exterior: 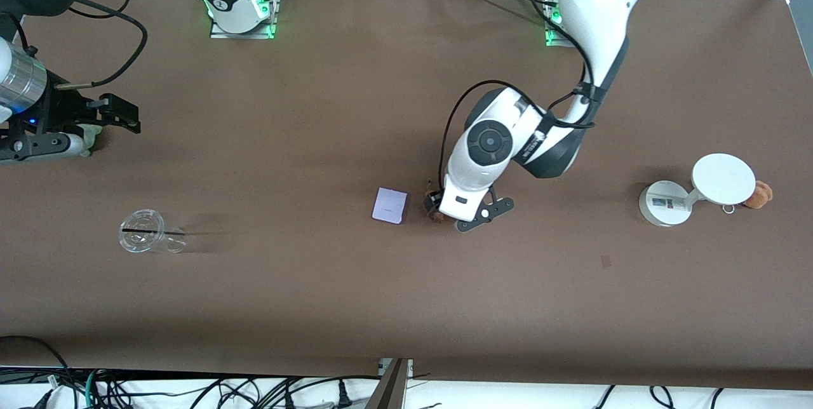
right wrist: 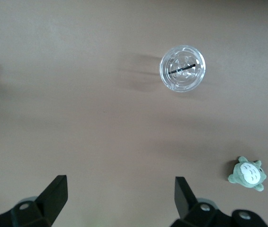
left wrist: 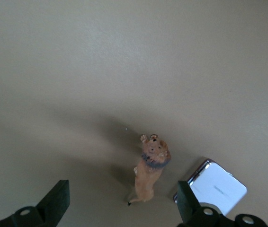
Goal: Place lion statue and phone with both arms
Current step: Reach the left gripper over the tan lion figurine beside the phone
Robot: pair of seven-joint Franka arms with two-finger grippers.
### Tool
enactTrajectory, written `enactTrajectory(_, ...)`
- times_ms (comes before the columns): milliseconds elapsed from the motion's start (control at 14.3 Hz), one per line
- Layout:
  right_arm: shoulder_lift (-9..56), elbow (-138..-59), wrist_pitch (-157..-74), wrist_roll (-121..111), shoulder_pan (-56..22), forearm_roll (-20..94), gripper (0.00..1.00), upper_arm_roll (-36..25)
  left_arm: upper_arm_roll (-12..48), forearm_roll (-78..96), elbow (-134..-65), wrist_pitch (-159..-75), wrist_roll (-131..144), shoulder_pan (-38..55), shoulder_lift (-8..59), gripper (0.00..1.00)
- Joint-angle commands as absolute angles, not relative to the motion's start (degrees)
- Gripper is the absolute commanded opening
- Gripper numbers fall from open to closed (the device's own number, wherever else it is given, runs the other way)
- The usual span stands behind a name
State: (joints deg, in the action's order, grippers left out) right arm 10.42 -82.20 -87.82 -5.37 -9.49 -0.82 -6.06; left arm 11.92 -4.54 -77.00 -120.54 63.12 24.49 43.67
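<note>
Left gripper [left wrist: 120,205] hovers wide open over the lion statue [left wrist: 150,172], phone [left wrist: 217,187] just beside; right gripper [right wrist: 117,203] waits, open.

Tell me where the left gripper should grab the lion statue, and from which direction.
Judging by the left wrist view: the lion statue stands upright, narrow-bodied, beside the phone. Come straight down with the left gripper, open over it, and pinch the torso flanks below the mane, probably keeping the fingers off the phone.
</note>
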Motion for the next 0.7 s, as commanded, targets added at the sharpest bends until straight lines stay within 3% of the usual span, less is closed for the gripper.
enactTrajectory(0,12.6,-80.9,-88.6,-5.5,-9.2,-0.9,1.0,-5.7,7.1,-5.5,-73.0,-120.7,66.9,30.0,47.2,1.0)
enactTrajectory(210,14.9,-80.9,-88.8,-5.1,-9.3,-0.8,1.0,-5.7,4.4,-5.5,-69.2,-120.7,69.5,33.2,51.6,1.0)
enactTrajectory(631,17.2,-81.3,-89.0,-4.8,-9.7,-1.7,1.0,-5.5,2.7,-5.4,-68.9,-124.4,79.5,34.6,53.6,1.0)
